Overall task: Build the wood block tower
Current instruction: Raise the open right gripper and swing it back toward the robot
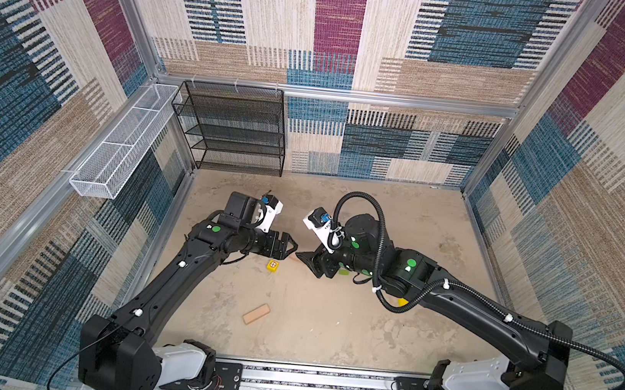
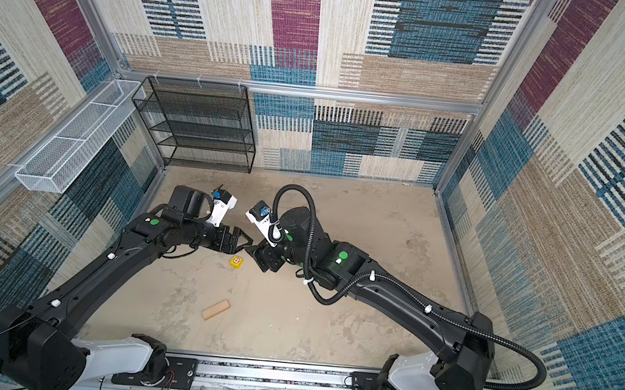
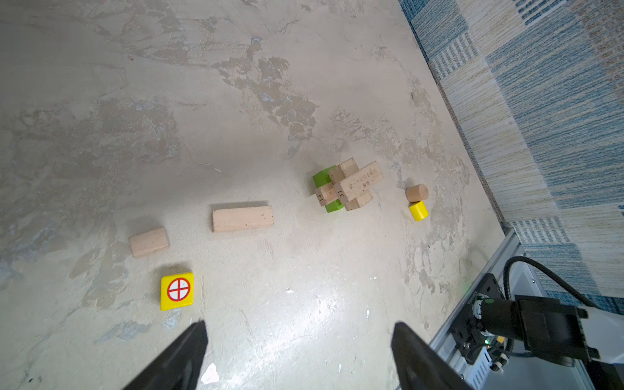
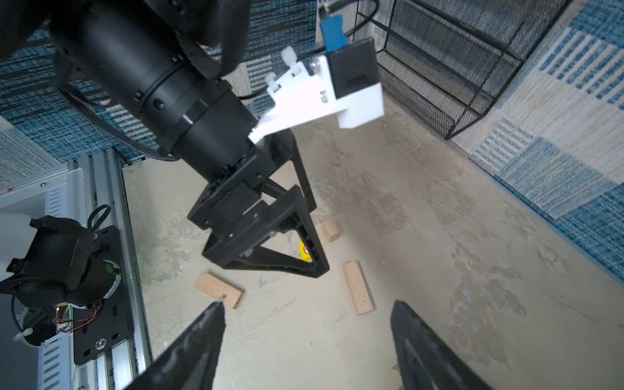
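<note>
Two wire containers: a black mesh rack [image 1: 230, 126] at 11 o'clock of the floor [image 1: 327, 333], a white wire basket [image 1: 120, 142] at 10 o'clock. The wood block tower [image 3: 347, 189], a green oblong block [image 3: 320, 178] under tan bricks [image 3: 363, 179] laid crosswise, sits at 3 o'clock from the red-marked yellow cube [image 1: 272, 265], mostly hidden beneath the right arm [image 1: 489, 316] in both top views. At mid-floor the left gripper [image 3: 300, 323] and right gripper [image 4: 307, 304] face each other nearly tip to tip, both spread wide, gripping nothing.
</note>
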Available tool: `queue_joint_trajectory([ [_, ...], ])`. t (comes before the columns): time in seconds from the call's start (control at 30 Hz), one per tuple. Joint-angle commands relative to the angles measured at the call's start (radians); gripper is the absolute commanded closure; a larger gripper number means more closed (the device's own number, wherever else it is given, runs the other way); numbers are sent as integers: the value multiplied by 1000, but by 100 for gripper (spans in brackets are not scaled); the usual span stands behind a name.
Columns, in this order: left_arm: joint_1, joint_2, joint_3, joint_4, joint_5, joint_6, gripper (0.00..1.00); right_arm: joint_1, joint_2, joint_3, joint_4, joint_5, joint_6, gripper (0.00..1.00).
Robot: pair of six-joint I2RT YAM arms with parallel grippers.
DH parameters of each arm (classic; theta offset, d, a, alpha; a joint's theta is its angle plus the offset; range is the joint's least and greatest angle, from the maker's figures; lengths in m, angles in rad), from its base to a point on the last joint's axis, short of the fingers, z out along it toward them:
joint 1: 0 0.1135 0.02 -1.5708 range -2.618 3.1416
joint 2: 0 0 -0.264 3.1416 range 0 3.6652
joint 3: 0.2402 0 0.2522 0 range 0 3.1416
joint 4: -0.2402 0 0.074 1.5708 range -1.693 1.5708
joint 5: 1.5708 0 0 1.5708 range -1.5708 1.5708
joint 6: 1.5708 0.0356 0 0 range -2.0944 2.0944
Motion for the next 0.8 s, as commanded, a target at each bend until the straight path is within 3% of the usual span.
queue_joint_trajectory([
  [0.0, 23, -2, 1, 11, 11, -10, 10, 12, 11, 20, 45, -38, -67, 21],
  [0.37, 98, -26, -7, 23, 12, -21, 10, 38, -29, -108, 101, -219, -184, 21],
  [0.77, 120, -90, -39, 3, -99, 6, 10, 50, 72, -58, 65, -212, -292, 21],
])
